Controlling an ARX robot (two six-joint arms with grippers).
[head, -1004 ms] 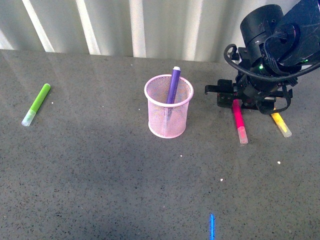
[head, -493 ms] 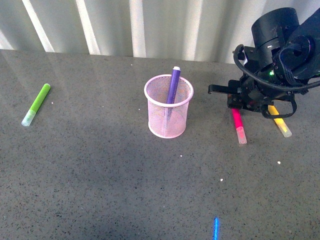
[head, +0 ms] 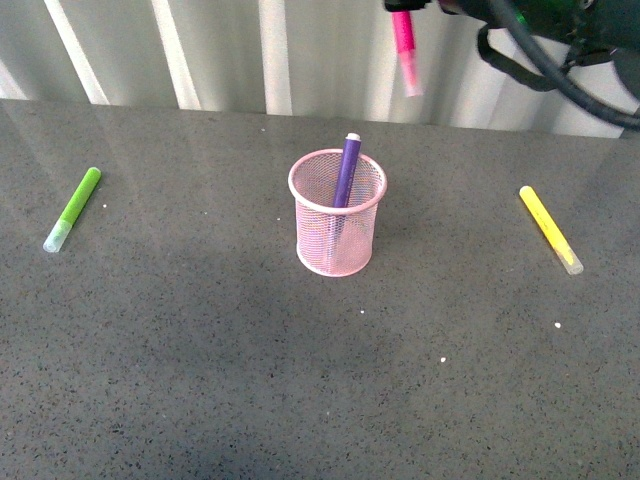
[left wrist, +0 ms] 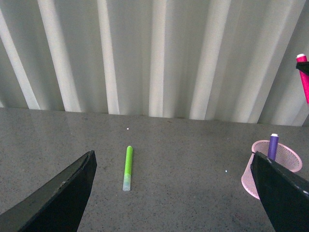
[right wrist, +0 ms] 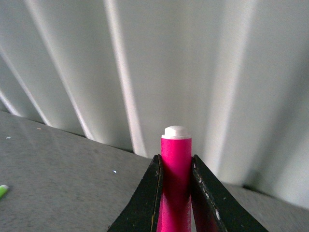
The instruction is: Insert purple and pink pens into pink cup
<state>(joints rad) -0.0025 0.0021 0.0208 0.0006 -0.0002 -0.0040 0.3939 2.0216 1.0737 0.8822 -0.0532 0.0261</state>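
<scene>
The pink cup (head: 338, 213), a light pink mesh holder, stands upright mid-table with the purple pen (head: 346, 172) leaning inside it, its tip above the rim. High above and to the right of the cup, my right gripper (head: 402, 8) is shut on the pink pen (head: 405, 48), which hangs nearly upright with its clear cap down. In the right wrist view the pink pen (right wrist: 175, 181) is clamped between both black fingers (right wrist: 146, 203). My left gripper (left wrist: 176, 198) is open over bare table; the cup (left wrist: 273, 166) shows beside one finger.
A lime-green marker (head: 73, 208) lies at the far left of the table. A yellow marker (head: 550, 228) lies to the right of the cup. White corrugated panels (head: 220, 50) form the back wall behind the grey table (head: 200, 350).
My right gripper has lifted the pink pen off the table, up and to the left, to a spot above the cup's right side. The yellow marker now lies uncovered.
</scene>
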